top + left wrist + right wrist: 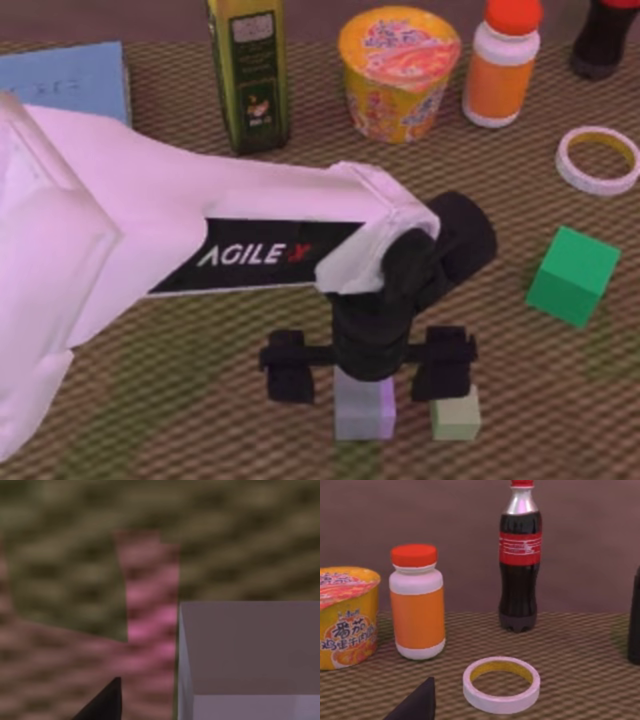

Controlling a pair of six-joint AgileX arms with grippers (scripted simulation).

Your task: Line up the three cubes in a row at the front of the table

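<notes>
The lavender-purple cube (365, 412) rests on the table (150, 400) near its front edge, and the small mint-green cube (456, 414) sits just to its right with a small gap. The larger emerald-green cube (572, 276) stands farther back on the right. My left gripper (367, 372) hangs open directly over the purple cube, its two fingers (290, 368) spread wider than the cube. In the left wrist view the purple cube (250, 655) fills the lower right, with one dark fingertip (107, 705) to its left. My right gripper (480, 716) is outside the top view and holds nothing; its one visible fingertip (417, 705) is off to one side.
Along the back stand a blue-topped box (65, 82), an olive oil bottle (248, 75), a cup of noodles (398, 72), an orange bottle with a red cap (503, 65) and a cola bottle (605, 40). A tape ring (597, 158) lies at the right.
</notes>
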